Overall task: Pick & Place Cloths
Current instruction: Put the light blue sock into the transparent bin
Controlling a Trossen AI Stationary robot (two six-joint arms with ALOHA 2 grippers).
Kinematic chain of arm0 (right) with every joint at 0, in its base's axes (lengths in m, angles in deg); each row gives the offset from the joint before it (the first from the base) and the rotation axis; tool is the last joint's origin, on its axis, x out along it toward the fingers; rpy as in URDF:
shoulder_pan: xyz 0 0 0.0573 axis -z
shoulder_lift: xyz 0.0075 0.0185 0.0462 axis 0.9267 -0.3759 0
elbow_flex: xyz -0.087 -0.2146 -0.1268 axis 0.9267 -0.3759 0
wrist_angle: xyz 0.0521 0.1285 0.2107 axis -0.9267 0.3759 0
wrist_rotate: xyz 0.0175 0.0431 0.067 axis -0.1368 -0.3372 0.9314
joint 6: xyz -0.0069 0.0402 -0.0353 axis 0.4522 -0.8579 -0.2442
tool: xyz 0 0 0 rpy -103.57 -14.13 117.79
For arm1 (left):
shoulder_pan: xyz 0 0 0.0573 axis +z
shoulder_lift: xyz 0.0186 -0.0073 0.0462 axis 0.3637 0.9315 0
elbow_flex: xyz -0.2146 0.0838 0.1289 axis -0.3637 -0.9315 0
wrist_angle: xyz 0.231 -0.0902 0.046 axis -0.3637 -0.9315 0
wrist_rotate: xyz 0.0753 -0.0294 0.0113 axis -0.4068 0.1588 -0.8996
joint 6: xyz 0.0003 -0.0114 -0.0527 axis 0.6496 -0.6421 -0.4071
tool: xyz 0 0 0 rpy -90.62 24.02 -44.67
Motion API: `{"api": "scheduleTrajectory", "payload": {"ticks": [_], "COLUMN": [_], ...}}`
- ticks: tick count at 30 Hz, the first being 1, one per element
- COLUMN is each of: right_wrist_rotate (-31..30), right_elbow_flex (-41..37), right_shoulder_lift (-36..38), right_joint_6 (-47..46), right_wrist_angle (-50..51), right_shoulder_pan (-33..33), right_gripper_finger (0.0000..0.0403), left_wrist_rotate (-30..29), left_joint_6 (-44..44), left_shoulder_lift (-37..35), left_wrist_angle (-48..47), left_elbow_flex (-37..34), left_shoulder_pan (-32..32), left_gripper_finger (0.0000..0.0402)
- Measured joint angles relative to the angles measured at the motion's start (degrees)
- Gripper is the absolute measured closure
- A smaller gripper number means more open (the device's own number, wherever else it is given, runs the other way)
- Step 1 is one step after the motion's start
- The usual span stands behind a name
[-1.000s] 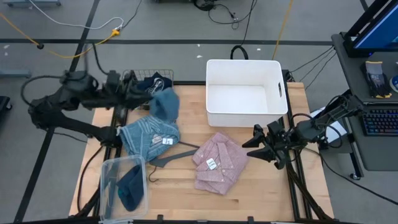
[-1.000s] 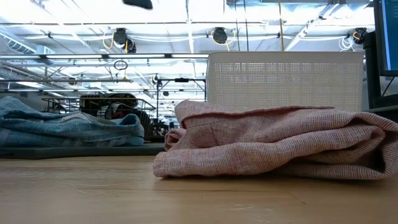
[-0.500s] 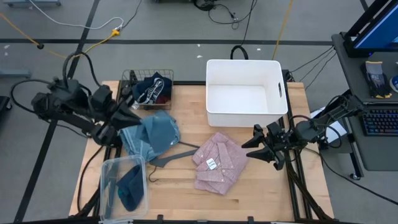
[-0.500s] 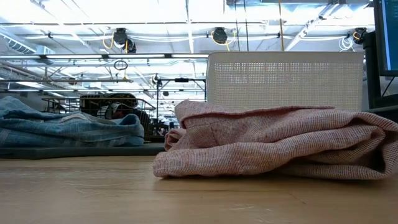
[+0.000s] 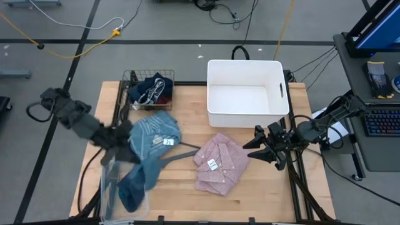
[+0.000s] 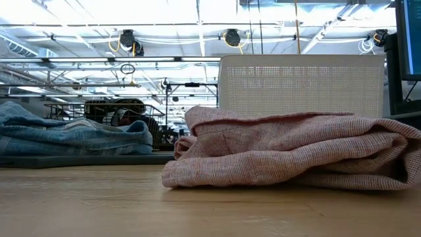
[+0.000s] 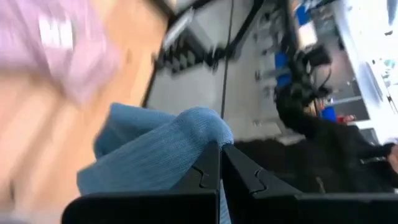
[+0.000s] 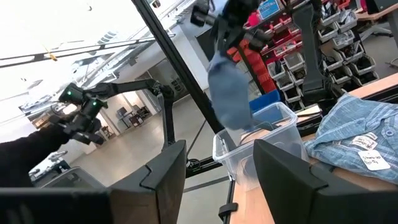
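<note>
My left gripper (image 5: 132,149) is over the far end of the clear plastic bin (image 5: 107,170) at the table's near left, shut on a grey-blue cloth (image 5: 149,167). From the right wrist view that cloth (image 8: 227,93) hangs over the clear bin (image 8: 264,127). A dark teal cloth (image 5: 130,191) lies inside the bin. The light blue denim cloth (image 5: 157,130) and the pink checked cloth (image 5: 219,164) lie flat on the table, each with a white tag. My right gripper (image 5: 257,149) waits open at the table's right edge, touching nothing. My left gripper pinches a bunched fold of the grey-blue cloth (image 7: 198,127) between its two shut fingers (image 7: 214,167). The cloth is lifted clear and hangs slack below the gripper, above the clear bin.
A white bin (image 5: 247,94) stands at the far side right of centre. A wire basket (image 5: 149,87) at the far left holds dark cloths. A grey hanger (image 5: 176,155) lies between the denim and the pink cloth. Bare wood shows along the near edge.
My left gripper has swung from beside the wire basket toward the near edge, passing over the denim cloth, and now stands above the clear bin. It has stayed shut. The grey-blue cloth has travelled with it, lifted clear and hanging.
</note>
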Motion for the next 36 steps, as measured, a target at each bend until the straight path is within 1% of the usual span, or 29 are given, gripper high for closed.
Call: {"api": "scheduleTrajectory", "payload": {"ticks": [4, 7, 10, 14, 18, 22, 28, 34, 36], "right_wrist_rotate": [0.00, -0.02, -0.02, -0.04, -0.04, -0.04, -0.04, -0.04, -0.04], "right_elbow_flex": [0.00, 0.00, 0.00, 0.00, 0.00, 0.00, 0.00, 0.00, 0.00], "right_shoulder_lift": [0.00, 0.00, 0.00, 0.00, -0.02, -0.02, -0.02, -0.02, -0.02], "right_joint_6": [0.00, -0.01, -0.02, -0.79, -1.09, -1.09, -1.11, -1.11, -1.13], "right_wrist_angle": [0.00, 0.00, 0.00, 0.00, 0.00, 0.00, 0.00, 0.00, 0.00], "right_shoulder_pan": [0.00, 0.00, 0.00, 0.01, 0.02, 0.00, 0.00, 0.00, 0.01], "right_gripper_finger": [0.0220, 0.0220, 0.0220, 0.0220, 0.0220, 0.0220, 0.0220, 0.0220, 0.0220], "left_wrist_rotate": [-0.29, -3.45, -7.01, -7.93, -5.65, -3.20, -2.48, 1.51, 1.56], "left_joint_6": [-8.52, -12.60, -17.24, -24.79, -30.68, -33.57, -33.52, -33.89, -35.11], "left_shoulder_lift": [0.36, 0.30, 0.54, 2.09, 4.98, 8.31, 13.48, 17.64, 18.62], "left_wrist_angle": [-1.81, -3.15, -7.93, -17.89, -27.60, -33.46, -34.89, -34.20, -34.02], "left_elbow_flex": [0.00, 0.00, 0.00, 0.00, 0.00, -0.02, -1.01, -6.45, -8.32], "left_shoulder_pan": [-6.88, -11.72, -15.77, -19.33, -21.32, -22.36, -23.14, -23.16, -23.16], "left_gripper_finger": [0.0401, 0.0401, 0.0401, 0.0401, 0.0401, 0.0401, 0.0401, 0.0401, 0.0401]}}
